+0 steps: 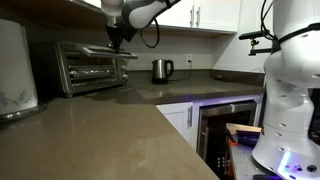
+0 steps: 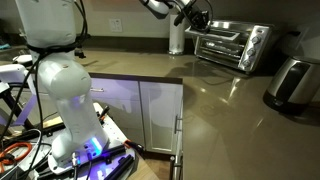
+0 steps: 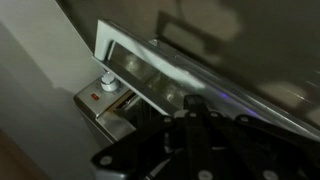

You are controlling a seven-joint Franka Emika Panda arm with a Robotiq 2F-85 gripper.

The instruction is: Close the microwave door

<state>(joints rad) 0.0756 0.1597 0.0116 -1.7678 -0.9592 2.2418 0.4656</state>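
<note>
While the pincer (image 1: 120, 42) hangs at the microwave door (image 3: 150, 65), countertop (image 1: 110, 130) spreads below.

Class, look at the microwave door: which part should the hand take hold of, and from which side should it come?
Probably the long bar handle along the microwave door's free upper edge, where leverage for swinging it shut is greatest. Come from the front and above, where the hand hovers; the straight bar suits a crosswise pinch.
</note>
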